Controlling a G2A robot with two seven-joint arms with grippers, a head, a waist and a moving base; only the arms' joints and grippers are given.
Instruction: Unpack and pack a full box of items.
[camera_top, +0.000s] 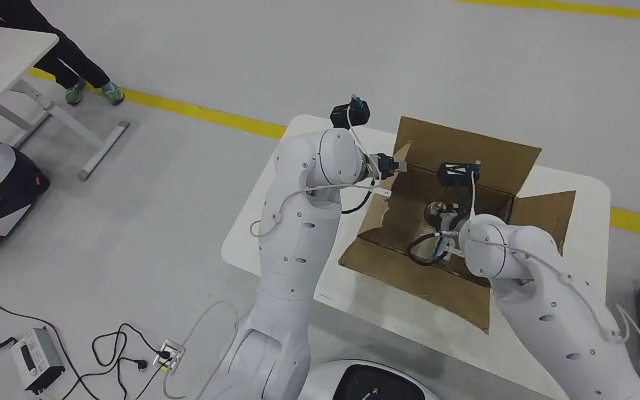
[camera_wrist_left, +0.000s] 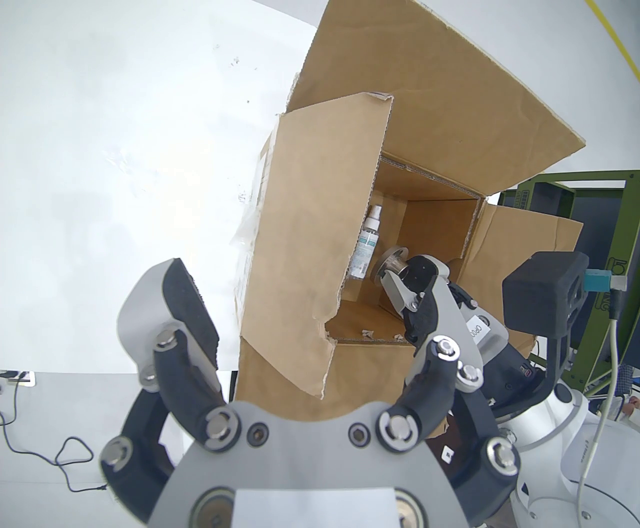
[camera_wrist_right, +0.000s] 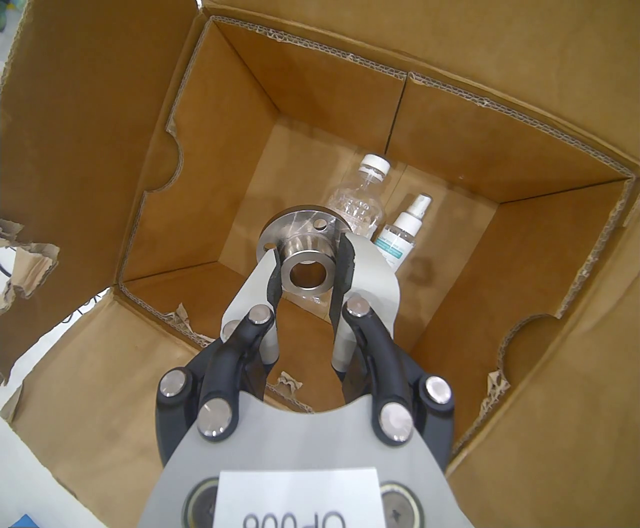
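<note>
Right claw (camera_wrist_right: 307, 260) clamped on a polished round metal flange (camera_wrist_right: 300, 225) inside the corrugated cardboard box (camera_wrist_right: 310, 90). Left claw (camera_wrist_left: 305, 285) spread apart at the box's 10 o'clock flap; clear bottle (camera_wrist_right: 357, 200) and spray bottle (camera_wrist_right: 402, 235) lie on its floor.

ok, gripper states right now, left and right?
Left gripper: open, holding nothing.
Right gripper: closed on the metal flange, in the box.

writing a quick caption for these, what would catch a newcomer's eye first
The right gripper, down inside the open cardboard box, is shut on a shiny metal flange. At the box's bottom are a clear bottle and a spray bottle; the open left gripper sits outside by a side flap.
</note>
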